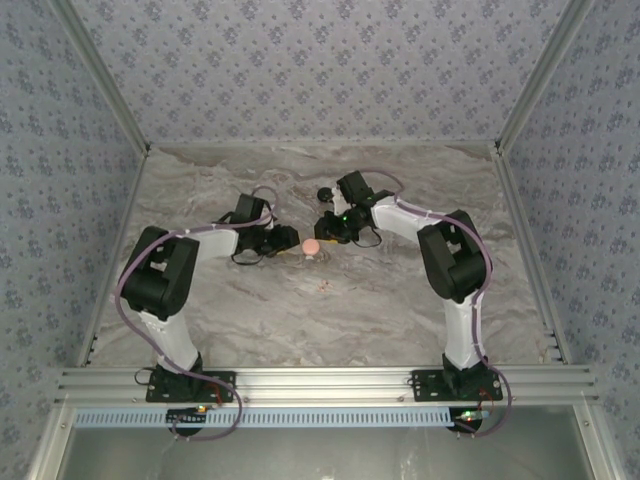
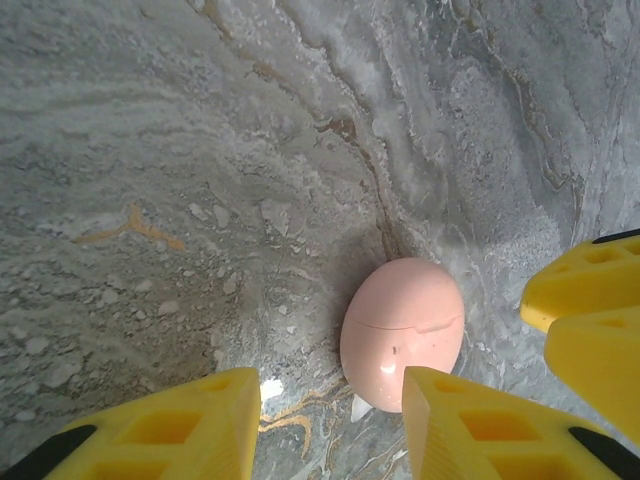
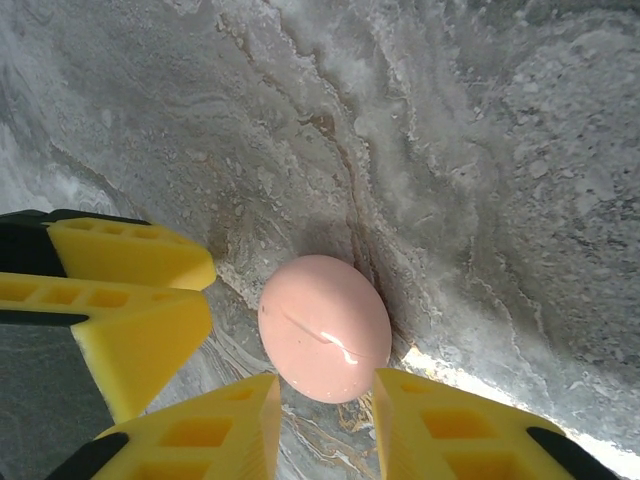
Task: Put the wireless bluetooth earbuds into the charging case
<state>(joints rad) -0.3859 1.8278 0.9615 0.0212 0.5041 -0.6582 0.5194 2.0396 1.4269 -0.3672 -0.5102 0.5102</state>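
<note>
You have the case (image 2: 402,335) lying shut on the table (image 1: 400,300) between the left gripper (image 2: 330,390) and right gripper (image 3: 328,390) — each pincer narrowly parted, holding nothing, its tips just beside the case.

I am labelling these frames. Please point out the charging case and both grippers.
charging case (image 2: 402,335): left wrist view, middle of pink shell.
left gripper (image 2: 330,392): left wrist view, midway between fingertips.
right gripper (image 3: 325,390): right wrist view, midway between fingertips.

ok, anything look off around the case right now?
Nothing stands out. The charging case lies closed on the table, seam even, no cracks or spills. The left gripper and right gripper both sit open, close on either side of it.
</note>
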